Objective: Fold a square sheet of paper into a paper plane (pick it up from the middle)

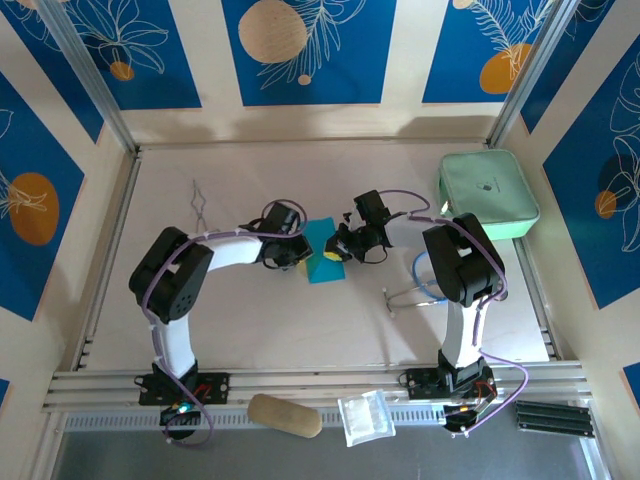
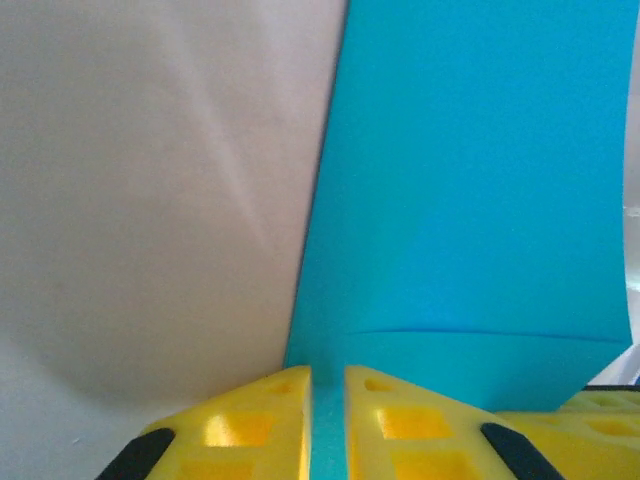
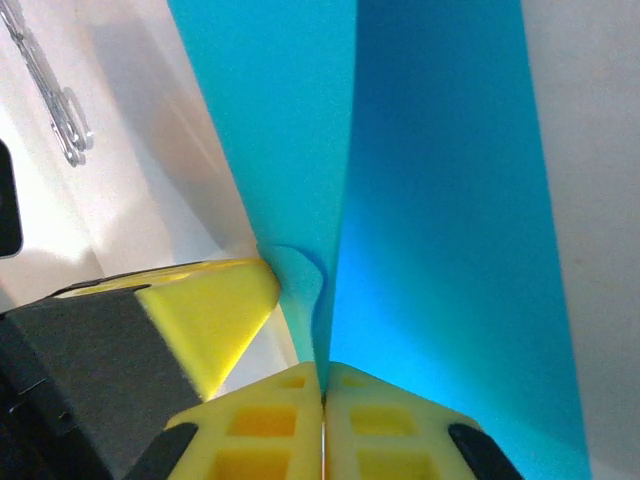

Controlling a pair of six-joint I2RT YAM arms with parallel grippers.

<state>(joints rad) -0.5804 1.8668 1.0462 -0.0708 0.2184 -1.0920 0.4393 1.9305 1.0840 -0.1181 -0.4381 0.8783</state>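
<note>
Two arms reach inward over one table (image 1: 250, 320) and meet at its middle, where one teal sheet (image 1: 322, 238) lies between their tips.

Far left in the top view, one thin wire piece (image 1: 197, 203) lies on the table, well apart from everything else. Next comes the left gripper (image 1: 300, 256), at the sheet's left edge. Its wrist camera shows its two yellow fingers (image 2: 385, 425) pressed onto a strip of the sheet (image 2: 470, 200), the paper filling the narrow gap between them (left gripper (image 2: 327, 390)). One faint fold line crosses the sheet just above the fingers.

The right gripper (image 1: 338, 250) is at the sheet's right edge. In its wrist view the two fingers (image 3: 385, 430) are closed together on the paper's edge (right gripper (image 3: 322, 385)), and the sheet (image 3: 450, 200) rises away in two planes that meet along one crease. One yellow finger of the left gripper (image 3: 215, 300) sits just beside that pinch.

Right of the arms, one wire loop (image 1: 412, 288) lies near the right arm, and one mint-green pouch (image 1: 488, 192) rests in the far right corner. On the front rail lie one tan oblong (image 1: 285, 415) and one clear bag (image 1: 365, 417).
</note>
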